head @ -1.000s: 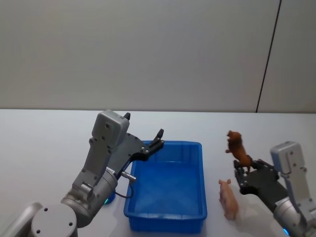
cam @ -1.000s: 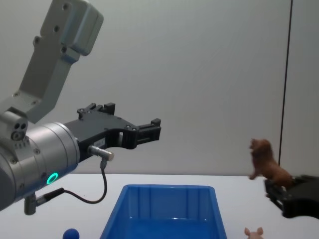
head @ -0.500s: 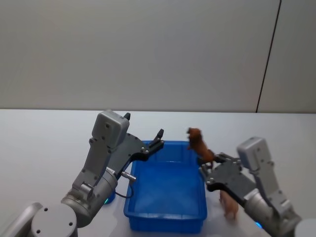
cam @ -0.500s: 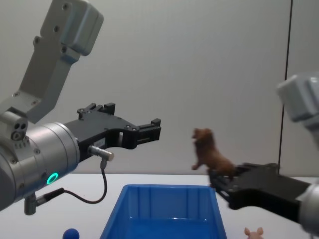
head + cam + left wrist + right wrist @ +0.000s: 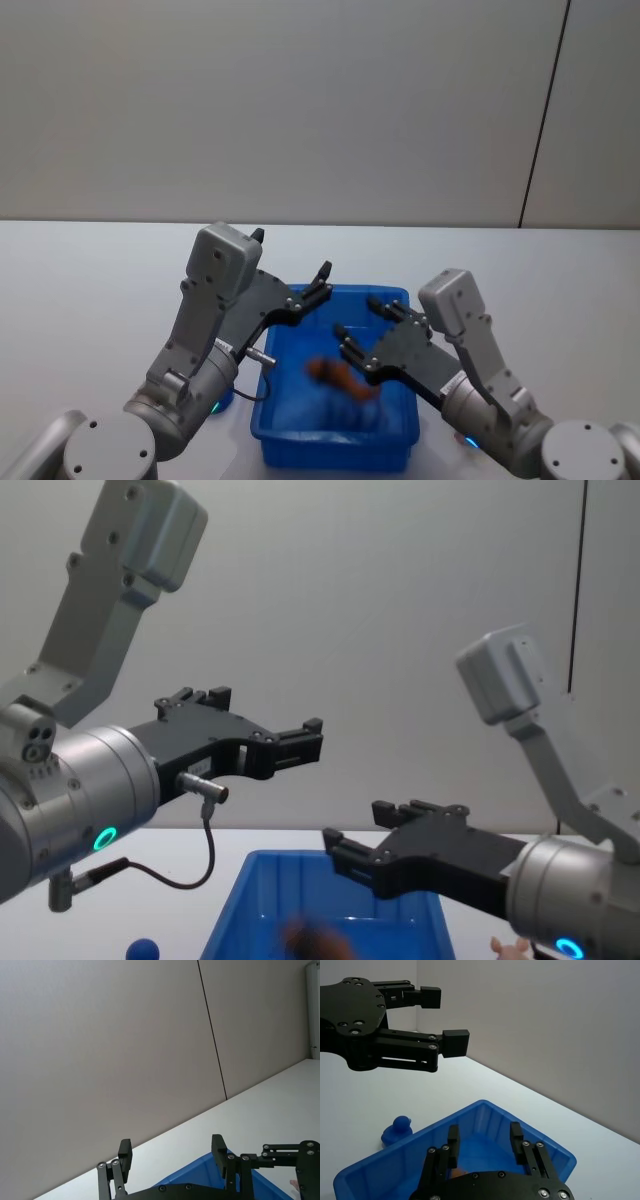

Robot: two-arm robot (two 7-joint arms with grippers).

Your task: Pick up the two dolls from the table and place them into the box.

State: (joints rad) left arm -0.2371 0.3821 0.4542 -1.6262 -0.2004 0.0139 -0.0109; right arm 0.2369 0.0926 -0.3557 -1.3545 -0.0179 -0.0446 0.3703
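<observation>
Plainly the brown doll point(image 5: 340, 378) is falling into the box point(image 5: 340, 448), beneath the right gripper point(image 5: 358, 325), fingers spread and empty. The pink doll point(image 5: 512, 945) sits on the table point(image 5: 100, 270) right of the box, nearer that arm. The left gripper point(image 5: 290, 253) hovers, fingers apart, over the box's left rim.

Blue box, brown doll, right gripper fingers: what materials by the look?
Box: moulded plastic, glossy; uniform bright blue, rolled rim. Brown doll: motion-blurred inside the box outline under the open right gripper, so unclear; reddish-brown. Fingers: matte black, metal or hard plastic; screw heads show. Left gripper hangs open above the box's left edge.
</observation>
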